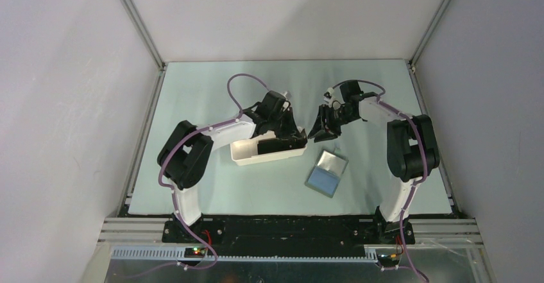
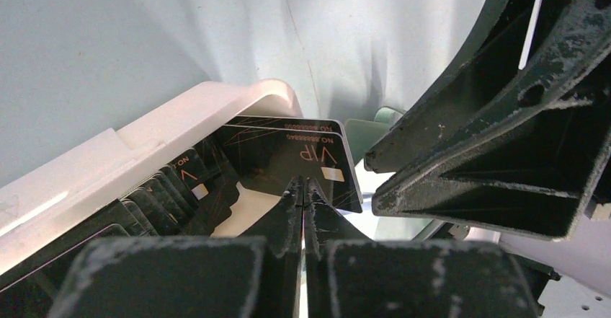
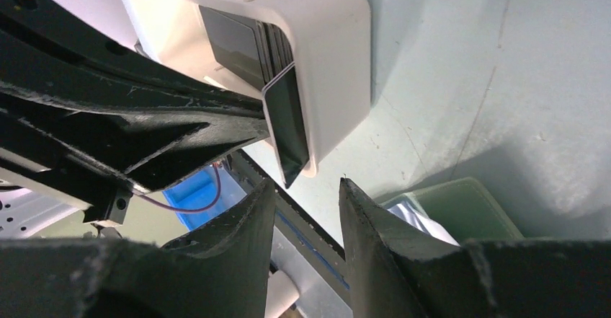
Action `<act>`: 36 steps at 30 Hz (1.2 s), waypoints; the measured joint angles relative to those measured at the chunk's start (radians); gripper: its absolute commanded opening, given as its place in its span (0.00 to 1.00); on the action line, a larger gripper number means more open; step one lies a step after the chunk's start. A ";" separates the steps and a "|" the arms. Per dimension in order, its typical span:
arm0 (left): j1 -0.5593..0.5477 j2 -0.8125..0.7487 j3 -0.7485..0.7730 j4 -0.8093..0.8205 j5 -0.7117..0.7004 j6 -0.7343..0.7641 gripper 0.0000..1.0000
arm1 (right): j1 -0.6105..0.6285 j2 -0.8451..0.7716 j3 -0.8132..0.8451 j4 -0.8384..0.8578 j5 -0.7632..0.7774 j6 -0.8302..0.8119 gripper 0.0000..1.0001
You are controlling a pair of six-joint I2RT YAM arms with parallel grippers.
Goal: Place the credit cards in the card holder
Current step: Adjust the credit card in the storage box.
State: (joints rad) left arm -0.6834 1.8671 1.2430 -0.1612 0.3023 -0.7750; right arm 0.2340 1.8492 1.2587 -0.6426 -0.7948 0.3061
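Note:
Several black credit cards [image 2: 155, 192] stand in a row in the white tray [image 2: 216, 102]. One black "VIP" card [image 2: 288, 152] leans out over the tray's end; it also shows in the right wrist view [image 3: 287, 120]. My left gripper [image 2: 305, 184] is shut, its tips against this card's lower part. My right gripper [image 3: 306, 188] is open, and the card's lower corner hangs just above its gap. The grey-green card holder [image 1: 327, 172] lies open and flat, blue-grey inside up, near the tray's right end. In the top view my left gripper [image 1: 294, 132] and right gripper [image 1: 319, 129] nearly meet.
The white tray [image 1: 250, 158] lies in mid-table in front of the left arm. The card holder's edge shows under the right fingers [image 3: 465, 210]. The enclosure walls stand on the left, right and far sides. The right gripper's body [image 2: 497, 152] crowds the left wrist view.

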 measured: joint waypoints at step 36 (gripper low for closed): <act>0.172 -0.296 -0.302 -0.037 -0.037 0.025 0.52 | 0.226 0.000 0.068 0.088 0.037 0.077 0.54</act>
State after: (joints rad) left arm -0.5117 1.5707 0.9413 -0.1982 0.2649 -0.7502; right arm 0.4599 1.8492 1.3266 -0.5545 -0.7582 0.3836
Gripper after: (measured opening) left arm 0.521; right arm 0.517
